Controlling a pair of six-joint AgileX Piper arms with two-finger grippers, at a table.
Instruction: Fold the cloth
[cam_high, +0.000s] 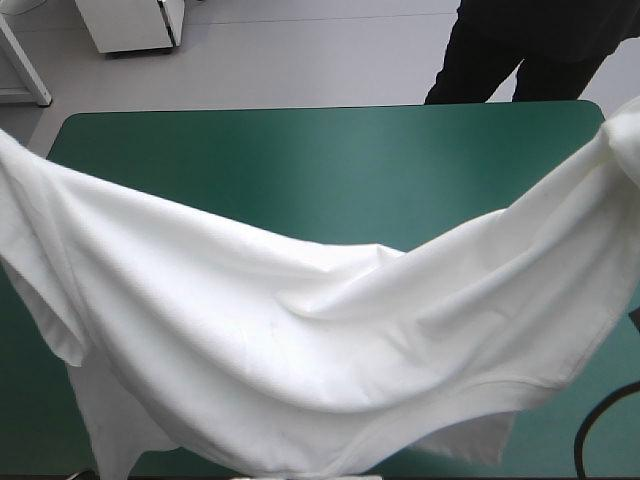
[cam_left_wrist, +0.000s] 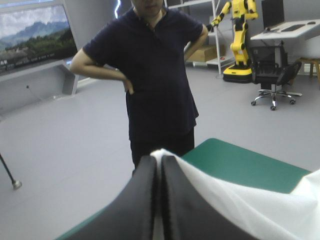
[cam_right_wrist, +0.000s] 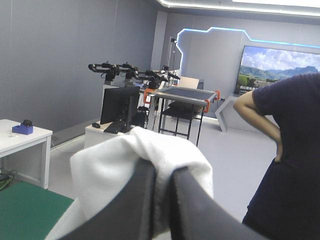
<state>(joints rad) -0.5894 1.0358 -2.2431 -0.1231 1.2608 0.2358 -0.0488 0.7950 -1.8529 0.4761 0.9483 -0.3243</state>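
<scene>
Your left claw (cam_left_wrist: 160, 164) pinches the white, short-sleeved fabric T-shirt (cam_high: 300, 350) between pressed-together black fingers. Your right claw (cam_right_wrist: 161, 170) pinches it likewise. It sags between both claws, over the teal-green table (cam_high: 330, 160).

Pale grey floor (cam_high: 300, 50), grey wall (cam_right_wrist: 50, 60), white cabinet (cam_high: 130, 25), black office chair (cam_left_wrist: 272, 75), white desk (cam_right_wrist: 37, 134)

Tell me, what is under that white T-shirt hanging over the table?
Only the teal-green cover shows past the edges of the T-shirt. Anything directly beneath the sagging fabric is hidden.
</scene>
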